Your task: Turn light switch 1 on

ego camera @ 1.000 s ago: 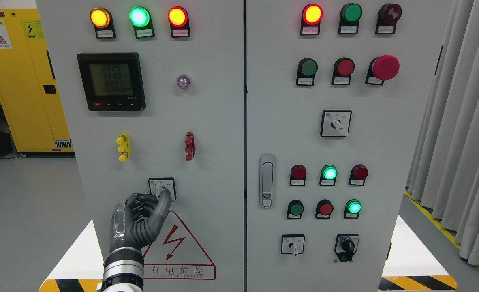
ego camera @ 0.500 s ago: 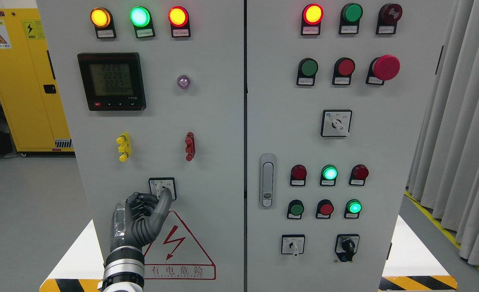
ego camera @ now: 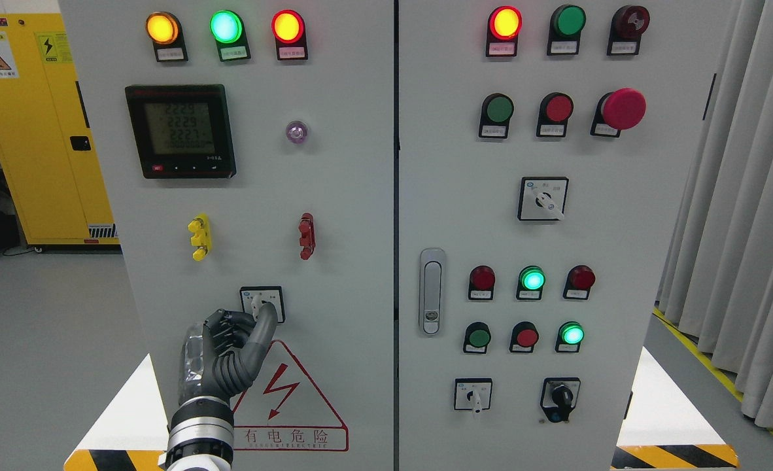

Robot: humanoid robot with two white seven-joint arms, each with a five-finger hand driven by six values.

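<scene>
A small rotary selector switch (ego camera: 263,297) with a white lever sits low on the grey cabinet's left door (ego camera: 334,196), above a red triangle warning label (ego camera: 288,405). My left hand (ego camera: 250,318) reaches up from the bottom edge and rests against the switch's lower part. Its dark fingers (ego camera: 226,325) are curled left of the lever and the thumb presses on the lever's right side, pinching it. The lever's lower end is hidden behind the hand. My right arm does not show.
The left door carries three lit lamps, a digital meter (ego camera: 180,131), and yellow and red handles. The right door (ego camera: 556,229) has buttons, lamps, further rotary switches and a latch (ego camera: 431,291). A yellow cabinet (ego camera: 33,131) stands left, curtains (ego camera: 746,196) right.
</scene>
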